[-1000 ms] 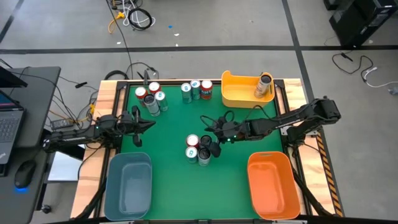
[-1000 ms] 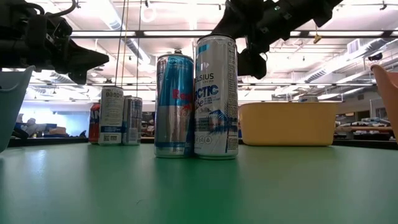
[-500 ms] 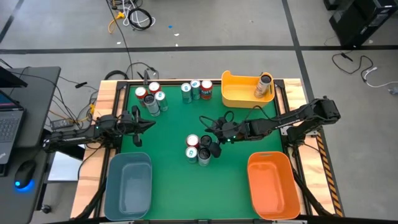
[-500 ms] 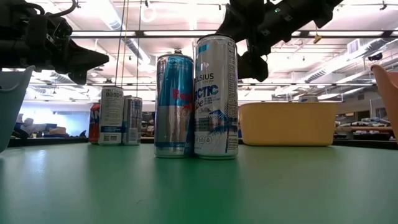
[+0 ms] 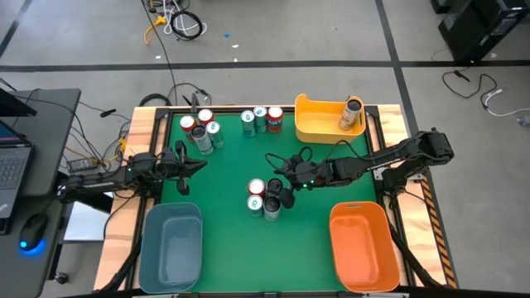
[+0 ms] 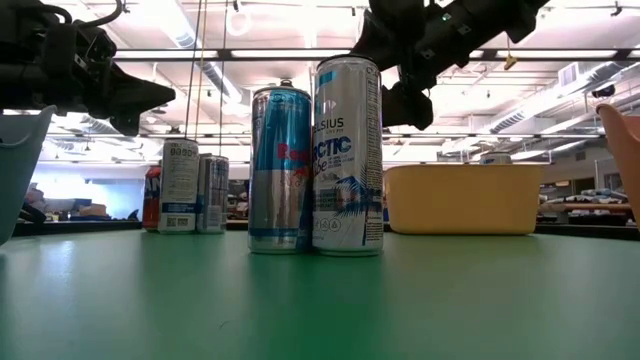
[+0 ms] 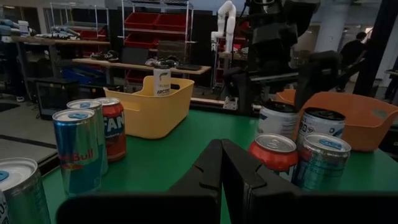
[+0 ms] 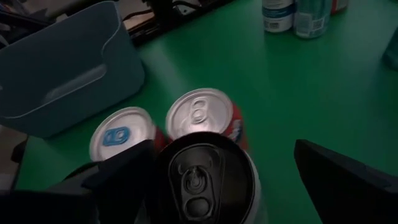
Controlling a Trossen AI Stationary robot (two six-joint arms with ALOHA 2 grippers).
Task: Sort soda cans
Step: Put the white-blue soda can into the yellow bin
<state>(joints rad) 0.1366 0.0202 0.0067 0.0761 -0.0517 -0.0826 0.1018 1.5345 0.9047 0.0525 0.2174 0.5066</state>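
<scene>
- Green table mat (image 5: 224, 182): cluster of four upright soda cans at its centre.
- Right gripper (image 5: 282, 183): nearer arm, fingers spread wide, straddling the black-topped can (image 8: 205, 180) directly below; nothing grasped yet.
- Left gripper (image 5: 192, 164): clenched empty, well apart by the left edge.

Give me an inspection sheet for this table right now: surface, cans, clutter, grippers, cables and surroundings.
Surface: green mat in a wooden frame.
Job's things: centre cluster of cans, dark-topped can among them; cans at the far left; cans at the far middle; one can in the yellow bin.
Clutter: nothing seen on the mat; blue bin and orange bin hold nothing.
Grippers: left gripper shut, at the mat's left edge; right gripper open, fingers either side of the dark-topped can.
Cables: bundle on the floor, more by the left frame.
Surroundings: laptop desk at left; shelving in the left wrist view.
</scene>
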